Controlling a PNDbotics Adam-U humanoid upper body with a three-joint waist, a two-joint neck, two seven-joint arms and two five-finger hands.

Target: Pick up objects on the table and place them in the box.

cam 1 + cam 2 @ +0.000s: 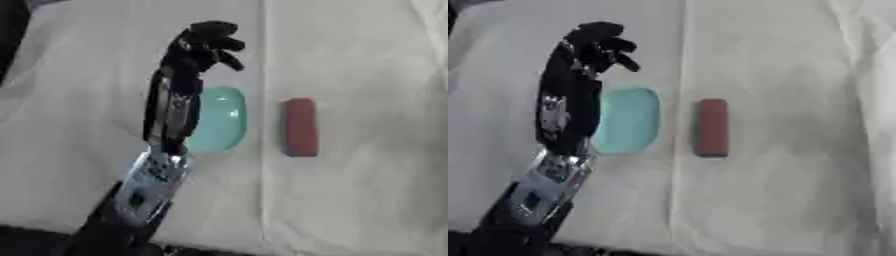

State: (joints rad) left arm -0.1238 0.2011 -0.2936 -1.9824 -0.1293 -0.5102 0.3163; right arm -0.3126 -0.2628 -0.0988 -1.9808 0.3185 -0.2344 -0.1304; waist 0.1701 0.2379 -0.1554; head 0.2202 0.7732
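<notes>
- A pale, off-white cloth (367, 60) covers the whole work surface and fills nearly all of both views.
- A straight fold or seam (263, 125) runs through the cloth from the far edge to the near edge.
- Soft creases show in the cloth at the upper right.
- A dark strip (26, 240) lies along the near edge at the lower left.
- A dark shape (10, 30) cuts into the upper left corner.
- The light is even and dim, with faint shadows.

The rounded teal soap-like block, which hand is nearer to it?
Left. The left hand, fingers curled and empty, hangs beside the rounded teal block, its back covering the block's left edge. The right hand is out of view.
</notes>
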